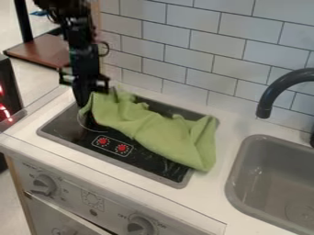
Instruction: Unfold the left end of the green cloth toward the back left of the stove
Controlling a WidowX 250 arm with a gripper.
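The black gripper (89, 98) hangs down from the upper left over the back left part of the stove top. A crumpled green cloth (150, 129) lies across the black cooktop (73, 131), running from the gripper at the left to the cooktop's right edge. The cloth's upper left corner is right against the gripper, partly in front of it; whether it is gripped I cannot tell. Folds of the cloth hide much of the middle and right of the cooktop.
A grey sink (270, 183) is set into the counter at the right, with a dark curved faucet (276, 89) over it. White wall tiles (190, 46) rise behind the counter. Control knobs (140, 226) are on the stove's front panel. A brown shelf (40, 51) stands at the upper left.
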